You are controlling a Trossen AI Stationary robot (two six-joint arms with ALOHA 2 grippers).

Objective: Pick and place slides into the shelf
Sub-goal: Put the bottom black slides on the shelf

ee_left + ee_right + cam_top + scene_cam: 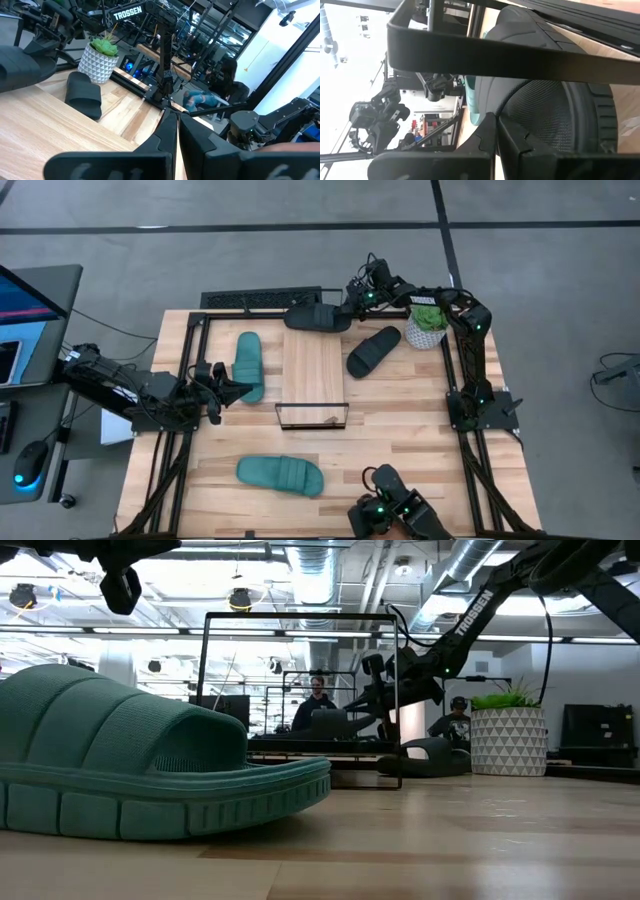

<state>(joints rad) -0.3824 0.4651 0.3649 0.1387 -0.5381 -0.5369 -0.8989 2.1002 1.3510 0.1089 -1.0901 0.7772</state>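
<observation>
The shelf (pixel 313 370) stands mid-table, and its light plank top holds one black slide. This slide (pixel 318 318) lies crosswise on the shelf's far end. My right gripper (pixel 349 309) is shut at this slide's pot-side end, and the slide (pixel 545 100) fills the right wrist view. A second black slide (pixel 374 350) lies sole-down right of the shelf. One teal slide (pixel 248 365) lies left of the shelf. My left gripper (pixel 232 389) is shut beside its near end and points at the shelf. Another teal slide (pixel 281 474) lies near the near edge. My right gripper's shut fingertips (pixel 496 122) stand level against the black slide's strap edge (pixel 506 111), coming from the table's right side. I cannot tell whether they touch it. Nothing shows between the fingers. My left gripper touches nothing.
A plant in a white patterned pot (pixel 427 327) stands at the far right, close to the right arm. Black frame rails (pixel 260 300) run round the tabletop, and one crosses the right wrist view (pixel 520 57). People sit in the room beyond (pixel 318 700).
</observation>
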